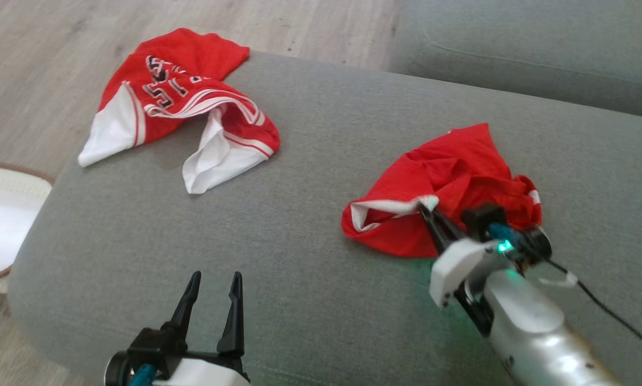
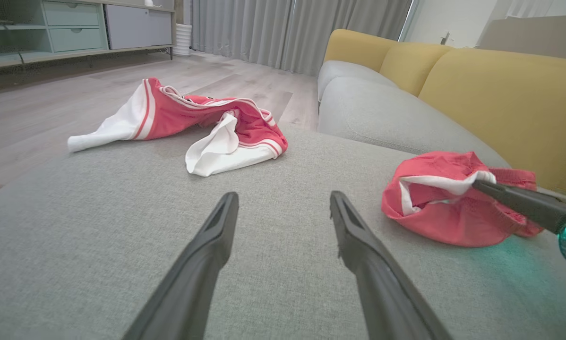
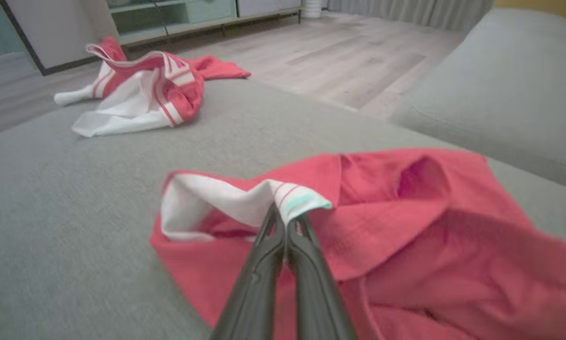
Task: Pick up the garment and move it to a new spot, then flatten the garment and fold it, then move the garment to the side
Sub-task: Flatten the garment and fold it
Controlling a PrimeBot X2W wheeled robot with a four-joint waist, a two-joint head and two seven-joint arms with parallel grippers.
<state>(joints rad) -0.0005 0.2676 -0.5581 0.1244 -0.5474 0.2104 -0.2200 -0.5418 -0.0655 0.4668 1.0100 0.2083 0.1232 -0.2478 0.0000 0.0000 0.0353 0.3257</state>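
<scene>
1. Red garment [image 1: 455, 171] lies crumpled on the grey sofa seat [image 1: 321, 279], right side.
2. My right gripper [image 1: 424, 205] is clamped on its white hem [image 3: 207, 208].
3. My left gripper [image 1: 216, 280] hovers spread wide, well apart from it.

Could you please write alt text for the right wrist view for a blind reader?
The right gripper, jaws shut, pinches the white-trimmed edge of a crumpled red fabric garment on a grey upholstered sofa seat; a second red-and-white jersey lies beyond.

Garment [image 1: 460, 166] thin matt cloth; sofa seat [image 1: 321, 295] coarse woven fabric; floor [image 1: 42, 53] smooth wood-look boards w/ slight sheen.
</scene>
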